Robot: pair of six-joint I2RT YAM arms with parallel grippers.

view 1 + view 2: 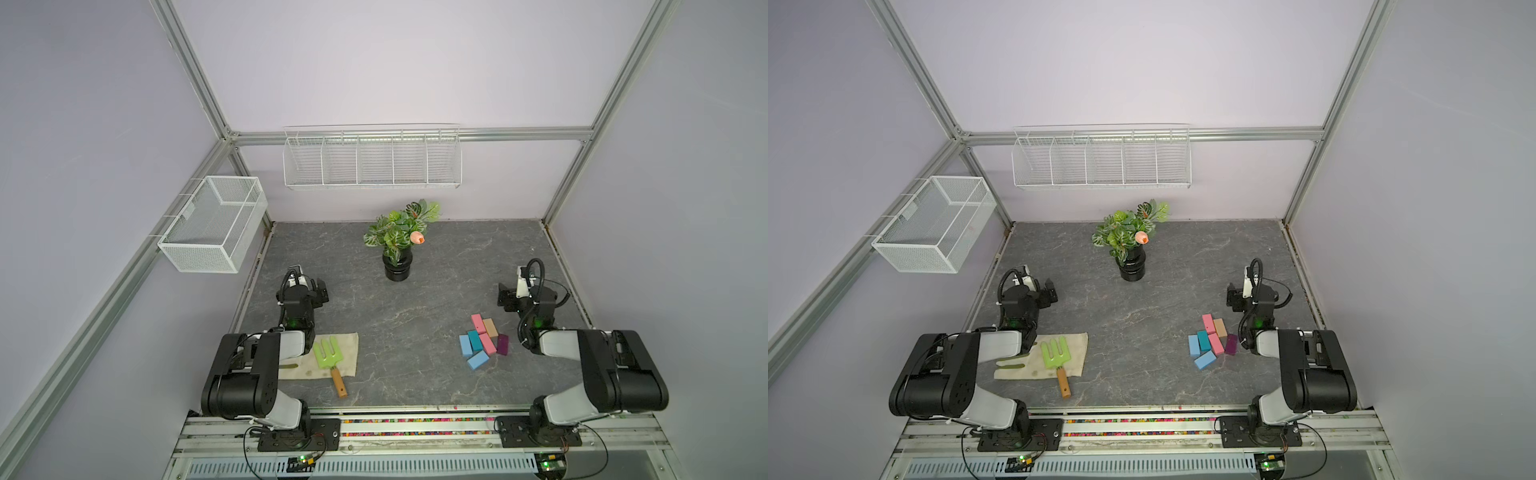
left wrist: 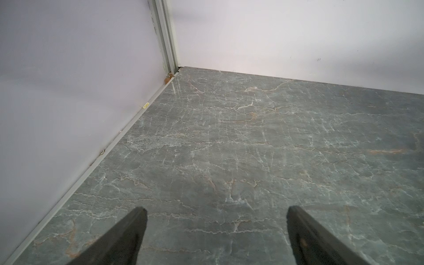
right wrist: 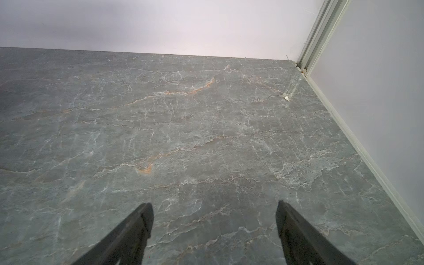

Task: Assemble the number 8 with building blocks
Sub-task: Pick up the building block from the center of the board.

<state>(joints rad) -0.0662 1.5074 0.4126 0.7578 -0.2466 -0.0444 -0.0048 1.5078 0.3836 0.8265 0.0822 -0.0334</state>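
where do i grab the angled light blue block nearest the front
Probably pinch the angled light blue block across its narrow width, from straight above, right gripper turned to its slant: it lies flat, other blocks near its far end.

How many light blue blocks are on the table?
2. One light blue block lies at the cluster's left edge, beside the teal block; the other lies angled at its near end.

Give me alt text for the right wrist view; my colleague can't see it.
The right gripper, jaws wide apart and empty, points over bare grey veined table toward the corner of a pale wall with a metal post.
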